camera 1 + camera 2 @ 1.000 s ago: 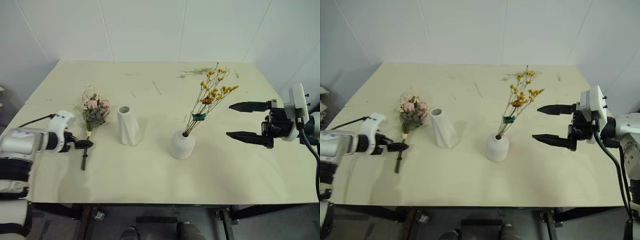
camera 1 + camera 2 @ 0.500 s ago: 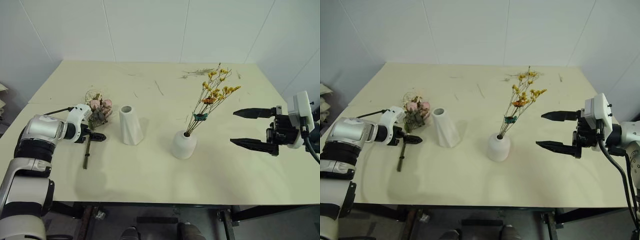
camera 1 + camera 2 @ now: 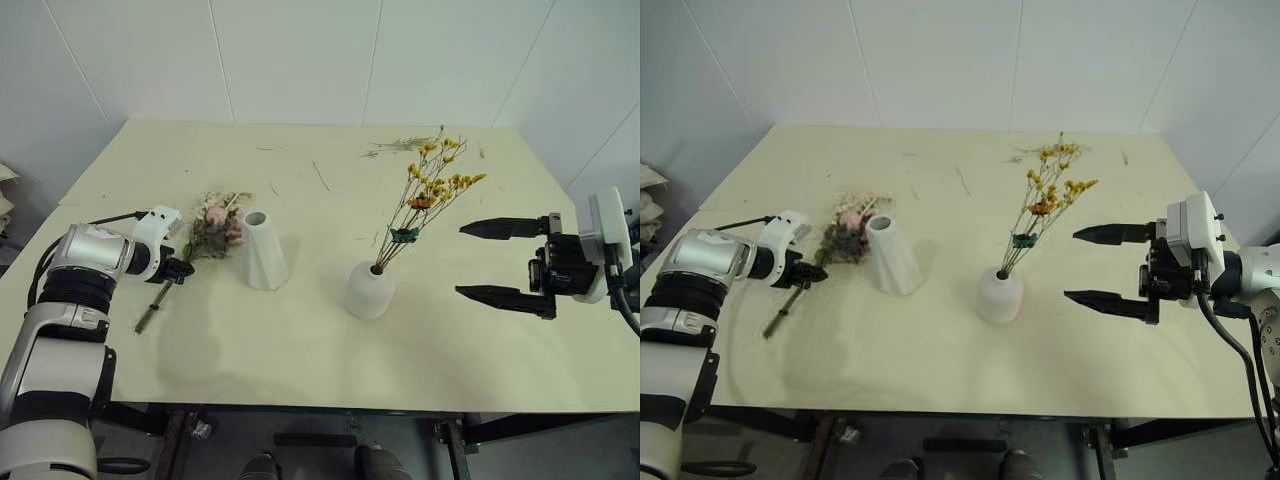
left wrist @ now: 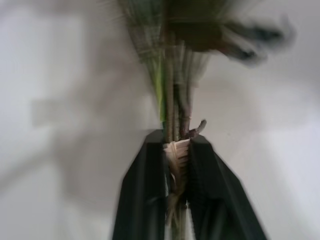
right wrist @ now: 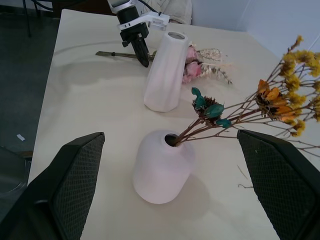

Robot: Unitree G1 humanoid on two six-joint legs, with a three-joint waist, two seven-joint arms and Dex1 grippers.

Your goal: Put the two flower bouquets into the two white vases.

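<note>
Left gripper [image 4: 176, 165]: jaws now clamped on the stems of the rose bouquet [image 3: 217, 228], right at the pale twine binding, as the left wrist view shows. A second ago those jaws stood wide open beside the stems; half a second ago they were only starting to narrow. The grasp is therefore fresh.

The bouquet has swung with the grip. Earlier it lay nearly straight up and down in the head view, stem end toward the bottom of the frame. Now it lies on a slant, stem end at lower left, pink heads pushed right until they sit against or just beside the tall faceted vase [image 3: 262, 250] at centre left. I cannot tell whether they touch it. The bouquet looks low over the table [image 3: 320, 340]; whether it has left the surface is unclear.

Yellow-orange spray [image 3: 430, 190]: standing in the short rounded vase [image 3: 370, 290] at centre, leaning toward the upper right, teal flower above the mouth. Unchanged over the second. Half the task looks done.

Right gripper [image 3: 505, 262]: at the right edge of the frame, jaws spread wide, holding nothing, well apart from the short vase.

Reading: the rose bouquet is secured; what remains is to lift it, tip the stems downward and feed them into the tall vase's open mouth.
</note>
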